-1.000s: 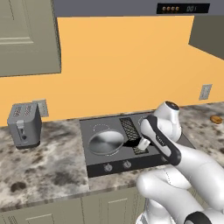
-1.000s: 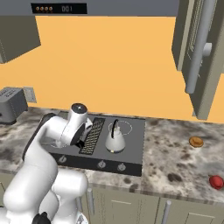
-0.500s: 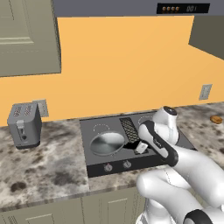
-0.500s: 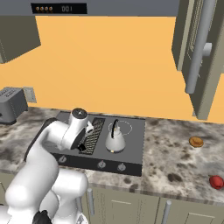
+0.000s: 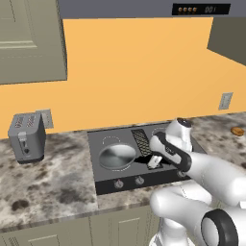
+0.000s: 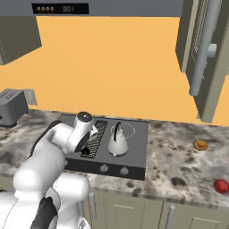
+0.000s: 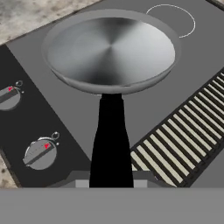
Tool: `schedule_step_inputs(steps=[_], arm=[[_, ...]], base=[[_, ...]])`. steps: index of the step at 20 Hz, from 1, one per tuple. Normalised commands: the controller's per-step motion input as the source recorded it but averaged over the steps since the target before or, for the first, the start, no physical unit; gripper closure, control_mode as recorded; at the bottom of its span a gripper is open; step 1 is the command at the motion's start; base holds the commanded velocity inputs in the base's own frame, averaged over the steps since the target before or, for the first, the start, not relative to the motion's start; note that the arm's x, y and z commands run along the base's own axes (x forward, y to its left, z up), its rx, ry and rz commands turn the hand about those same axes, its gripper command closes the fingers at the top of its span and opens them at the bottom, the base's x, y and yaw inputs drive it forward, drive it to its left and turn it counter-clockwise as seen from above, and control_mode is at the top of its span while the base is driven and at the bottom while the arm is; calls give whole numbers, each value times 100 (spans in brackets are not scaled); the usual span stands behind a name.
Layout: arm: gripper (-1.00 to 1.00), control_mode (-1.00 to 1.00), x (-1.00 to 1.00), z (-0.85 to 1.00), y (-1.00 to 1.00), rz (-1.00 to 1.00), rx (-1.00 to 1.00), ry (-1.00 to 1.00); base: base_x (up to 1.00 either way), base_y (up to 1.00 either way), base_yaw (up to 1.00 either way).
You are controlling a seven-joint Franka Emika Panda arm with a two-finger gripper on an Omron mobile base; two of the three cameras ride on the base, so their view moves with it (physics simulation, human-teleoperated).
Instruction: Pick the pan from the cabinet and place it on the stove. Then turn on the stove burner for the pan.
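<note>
The grey pan [image 5: 116,156] lies low over the front left burner of the black stove [image 5: 126,181], touching it or just above. Its long black handle [image 7: 111,140] runs straight back between my fingers. My gripper [image 5: 154,162] is shut on that handle, over the stove's middle beside the ribbed grille [image 7: 183,140]. In the right base view my gripper [image 6: 86,151] is left of the kettle. From the hand, the pan [image 7: 111,50] sits just ahead of the gripper [image 7: 111,183], with two front knobs [image 7: 40,153] to the left. The cabinet [image 6: 203,53] hangs at upper right, its door swung open.
A small silver kettle [image 6: 117,142] stands on the stove's right side. A toaster [image 5: 26,136] sits on the counter to the left. An orange thing [image 6: 200,145] and a red one [image 6: 221,186] lie on the right counter. Another wall cabinet [image 5: 29,41] hangs at upper left.
My arm has come down and drawn slightly toward the stove's front, bringing the pan lower onto the front left burner. The grip has stayed shut.
</note>
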Motion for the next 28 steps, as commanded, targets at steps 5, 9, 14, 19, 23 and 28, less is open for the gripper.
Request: schedule_step_inputs(steps=[5,9,14,19,23,28], arm=[[100,-100,11,-31,0,0,0,3],[100,-100,1,-16,0,0,0,1],[100,-100,-5,-11,0,-2,0,0],[100,-100,-6,-15,0,-1,0,0],[-100,-100,-2,-18,2,-1,0,0],[-100,-100,-3,-3,0,0,0,0]], base=[[0,0,0],[0,0,0],[0,0,0],[0,0,0],[0,0,0],[0,0,0]])
